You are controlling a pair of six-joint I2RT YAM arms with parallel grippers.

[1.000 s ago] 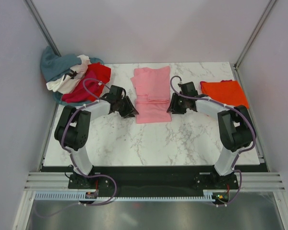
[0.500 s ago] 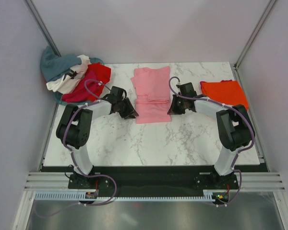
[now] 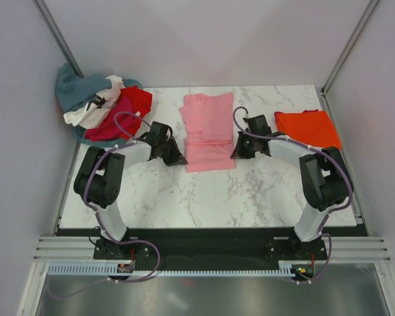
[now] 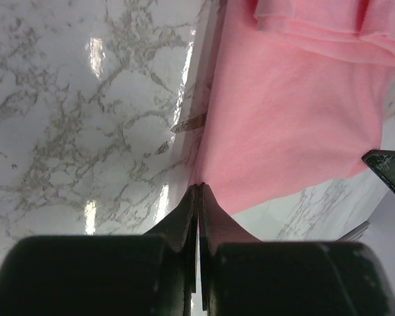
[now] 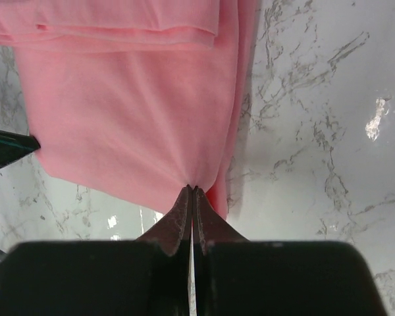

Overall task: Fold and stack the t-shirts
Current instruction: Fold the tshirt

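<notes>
left hand [image 4: 198,187]: pressed together, pinching the near side edge of the light pink t-shirt [image 4: 289,125].
right hand [image 5: 192,189]: i see it pinching the opposite near edge.
light pink t-shirt: on the worktop [image 3: 250,191] between my hands, far part folded over.
orange t-shirt [image 3: 307,128]: folded, outward of my right hand.
shirt pile [image 3: 102,108]: outward, beyond my left hand.

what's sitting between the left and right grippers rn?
The light pink t-shirt, flat on the marble table. The left gripper and right gripper each pinch one of its opposite edges. Clearest in the top view.
</notes>
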